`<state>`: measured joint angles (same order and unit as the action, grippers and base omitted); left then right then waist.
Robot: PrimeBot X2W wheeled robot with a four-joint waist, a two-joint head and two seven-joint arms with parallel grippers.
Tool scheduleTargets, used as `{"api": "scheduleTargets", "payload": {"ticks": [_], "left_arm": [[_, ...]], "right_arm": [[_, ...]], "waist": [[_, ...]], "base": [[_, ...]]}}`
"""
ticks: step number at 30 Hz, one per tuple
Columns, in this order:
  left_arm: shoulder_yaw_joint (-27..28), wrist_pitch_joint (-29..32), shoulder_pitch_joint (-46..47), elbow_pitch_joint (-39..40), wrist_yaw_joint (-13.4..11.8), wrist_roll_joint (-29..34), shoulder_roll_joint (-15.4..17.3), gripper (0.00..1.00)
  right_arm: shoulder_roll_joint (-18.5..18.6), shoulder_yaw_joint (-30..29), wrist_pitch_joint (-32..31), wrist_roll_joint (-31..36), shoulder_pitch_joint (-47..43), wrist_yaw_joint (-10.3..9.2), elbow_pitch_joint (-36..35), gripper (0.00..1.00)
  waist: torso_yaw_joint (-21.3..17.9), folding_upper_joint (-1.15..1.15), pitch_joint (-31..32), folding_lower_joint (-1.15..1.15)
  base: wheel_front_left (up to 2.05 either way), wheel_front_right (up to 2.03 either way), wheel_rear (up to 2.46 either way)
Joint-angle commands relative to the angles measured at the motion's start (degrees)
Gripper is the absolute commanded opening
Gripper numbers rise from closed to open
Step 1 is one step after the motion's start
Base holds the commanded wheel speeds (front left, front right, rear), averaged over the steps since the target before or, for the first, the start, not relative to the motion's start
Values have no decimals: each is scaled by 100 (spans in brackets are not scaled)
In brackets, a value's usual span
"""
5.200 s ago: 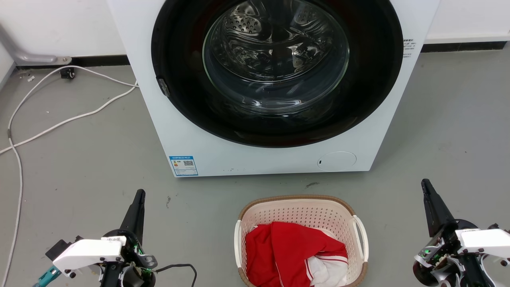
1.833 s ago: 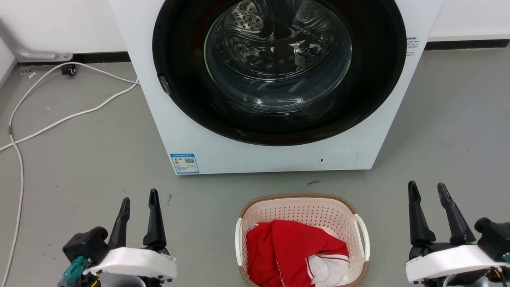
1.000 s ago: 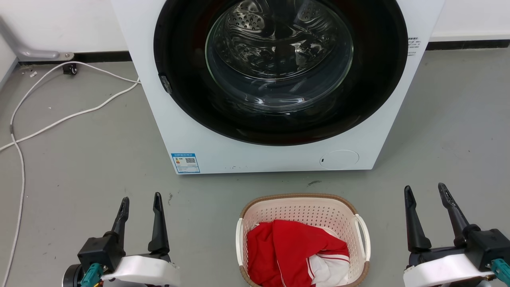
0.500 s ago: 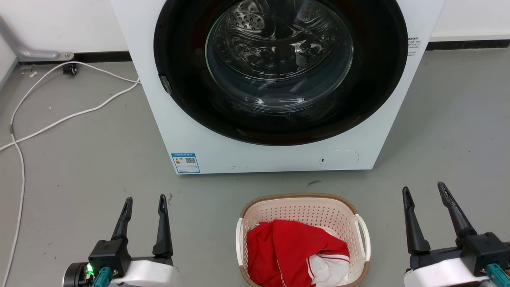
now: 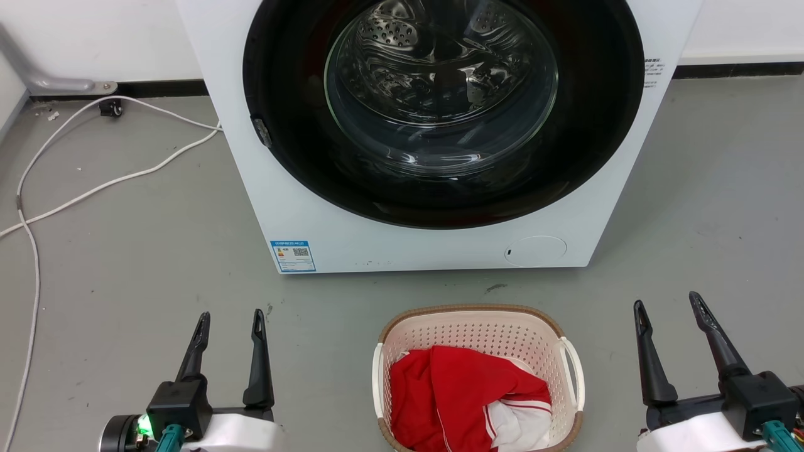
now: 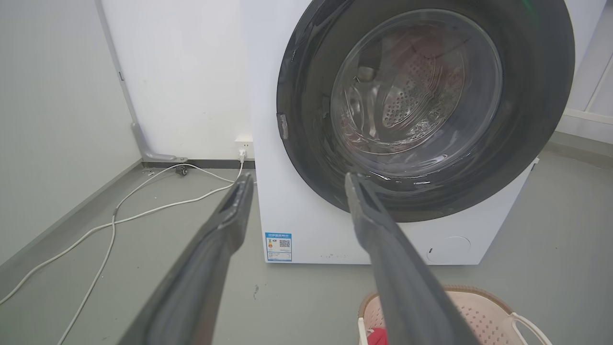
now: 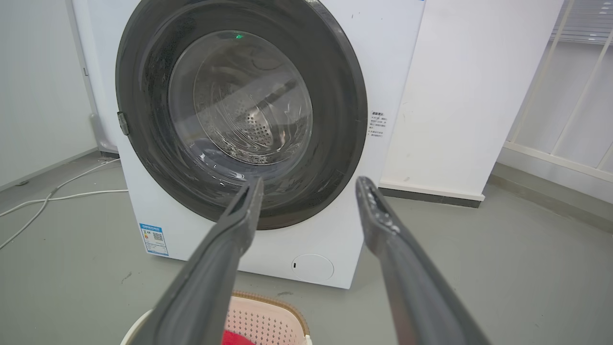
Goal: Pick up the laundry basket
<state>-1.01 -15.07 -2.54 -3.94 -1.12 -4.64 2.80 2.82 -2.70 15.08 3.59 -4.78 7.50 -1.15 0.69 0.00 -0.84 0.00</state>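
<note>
We note the laundry basket as matt cream perforated plastic with a brown woven-look rim; the red garment in it is soft cloth. The washing machine front is smooth, glossy white; its door glass shines, the drum is bright perforated metal. The floor is matt grey and scuffed.

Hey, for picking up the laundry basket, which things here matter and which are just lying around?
For the job: laundry basket, left gripper, right gripper, both open.
Just lying about: washing machine, white cable, red and white clothes inside the basket.
</note>
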Motion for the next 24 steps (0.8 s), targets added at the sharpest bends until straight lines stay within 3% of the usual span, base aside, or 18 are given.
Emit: {"api": "scheduleTargets", "payload": {"ticks": [1,24], "left_arm": [[4,-16,-65,-11,-35,8,15,100],[-29,-16,32,-253,-77,-68,13,100]], "right_arm": [[11,-4,14,-1,-43,-2,11,100],[9,-47,14,-41,23,-2,160,100]], "waist": [[-2,0,0,0],[-49,0,-56,0]], "base": [[0,0,0],[0,0,0]]}}
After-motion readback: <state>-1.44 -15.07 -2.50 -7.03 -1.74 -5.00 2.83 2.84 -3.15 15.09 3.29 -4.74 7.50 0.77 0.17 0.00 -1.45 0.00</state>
